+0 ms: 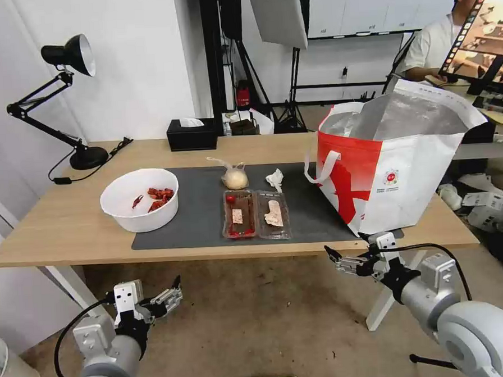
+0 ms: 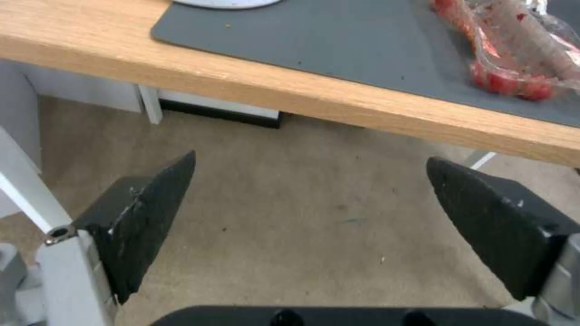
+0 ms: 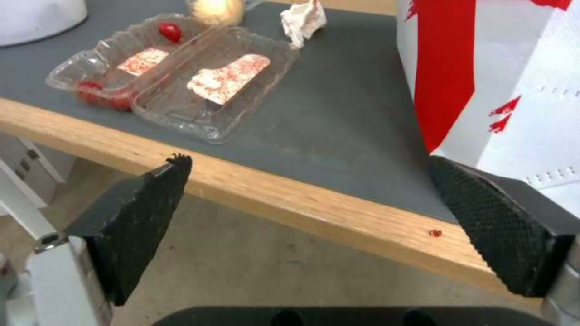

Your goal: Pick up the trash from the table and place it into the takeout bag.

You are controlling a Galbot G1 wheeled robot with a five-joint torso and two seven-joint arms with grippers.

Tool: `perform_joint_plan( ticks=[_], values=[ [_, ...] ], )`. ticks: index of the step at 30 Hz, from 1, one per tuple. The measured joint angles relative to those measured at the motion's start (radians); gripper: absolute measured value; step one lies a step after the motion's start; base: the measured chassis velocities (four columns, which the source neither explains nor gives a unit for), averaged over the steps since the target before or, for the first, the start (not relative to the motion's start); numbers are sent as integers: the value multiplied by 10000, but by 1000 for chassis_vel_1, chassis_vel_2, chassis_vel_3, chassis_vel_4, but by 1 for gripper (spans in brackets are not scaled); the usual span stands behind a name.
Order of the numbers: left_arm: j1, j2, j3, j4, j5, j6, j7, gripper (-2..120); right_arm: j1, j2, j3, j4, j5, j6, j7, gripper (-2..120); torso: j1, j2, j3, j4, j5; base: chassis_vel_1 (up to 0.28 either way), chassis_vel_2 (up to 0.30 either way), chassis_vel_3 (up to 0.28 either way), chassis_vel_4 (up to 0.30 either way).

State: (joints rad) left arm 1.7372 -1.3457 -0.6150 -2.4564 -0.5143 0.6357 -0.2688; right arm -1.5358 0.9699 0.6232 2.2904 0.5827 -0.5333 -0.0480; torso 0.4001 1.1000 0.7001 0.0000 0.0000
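Note:
On the table (image 1: 57, 227), the dark mat (image 1: 200, 228) holds the trash: a white bowl (image 1: 139, 200) with red shell scraps at the left, a clear two-part tray (image 1: 255, 213) in the middle, a knotted clear bag (image 1: 235, 178) and a crumpled tissue (image 1: 274, 179) behind it. The takeout bag (image 1: 396, 158) stands open at the right end. My left gripper (image 1: 175, 292) hangs open in front of the table's front edge, left of centre. My right gripper (image 1: 334, 260) is open too, just short of the edge in front of the takeout bag. The right wrist view shows the tray (image 3: 175, 77), tissue (image 3: 304, 20) and takeout bag (image 3: 501, 77) beyond the open right gripper (image 3: 307, 159).
A black desk lamp (image 1: 70, 102) stands at the table's back left and a black tissue box (image 1: 191, 134) at the back middle. White table legs (image 1: 71, 288) flank the brown floor under the grippers. Stands and a desk sit behind the table.

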Motion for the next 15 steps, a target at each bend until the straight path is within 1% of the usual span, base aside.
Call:
perform_joint_plan(
  ticks=[3,4,5,6,8,9,10,11,12,13,14,15],
  values=[
    [-9,12,4,9,-4,-133,1,100,6,-3,-7,-33,110,186,-45,100,0,0,0,0,-1,0,0,0,0],
    [-17,12,23,51,66,-376,60,100,1,34,-35,-74,177,472,-98,100,0,0,0,0,0,0,0,0,0],
    [-23,11,54,129,184,-751,167,100,-22,109,-84,-141,278,973,-183,100,0,0,0,0,0,0,0,0,0],
    [-23,11,54,129,184,-751,167,100,-22,109,-84,-141,278,973,-183,100,0,0,0,0,0,0,0,0,0],
    [-37,-2,118,284,436,-1531,386,100,-61,264,-172,-267,459,1925,-336,100,0,0,-1,0,-1,0,0,0,0],
    [-43,-6,139,342,520,-1797,460,100,-74,308,-199,-305,513,2202,-384,100,0,0,-1,0,-1,0,0,0,0],
    [-43,-6,139,342,520,-1797,460,100,-74,308,-199,-305,513,2202,-384,100,0,0,-1,0,-1,0,0,0,0],
    [-51,-11,164,404,615,-2089,547,100,-89,358,-229,-347,571,2520,-439,100,0,0,-1,-1,0,0,0,0,0],
    [-61,-23,213,516,806,-2682,717,100,-145,422,-260,-385,568,2835,-527,100,0,0,-1,0,-1,0,0,0,0],
    [-66,-27,232,563,881,-2905,777,100,-174,440,-270,-395,536,2881,-553,100,0,-1,-1,0,0,0,0,0,0],
    [-66,-27,232,563,881,-2905,777,100,-174,440,-270,-395,536,2881,-553,100,0,-1,-1,0,0,0,0,0,0],
    [-76,-35,268,644,1014,-3334,895,100,-202,459,-275,-401,487,2916,-568,100,0,0,-1,0,-1,0,0,0,0]
  ],
)
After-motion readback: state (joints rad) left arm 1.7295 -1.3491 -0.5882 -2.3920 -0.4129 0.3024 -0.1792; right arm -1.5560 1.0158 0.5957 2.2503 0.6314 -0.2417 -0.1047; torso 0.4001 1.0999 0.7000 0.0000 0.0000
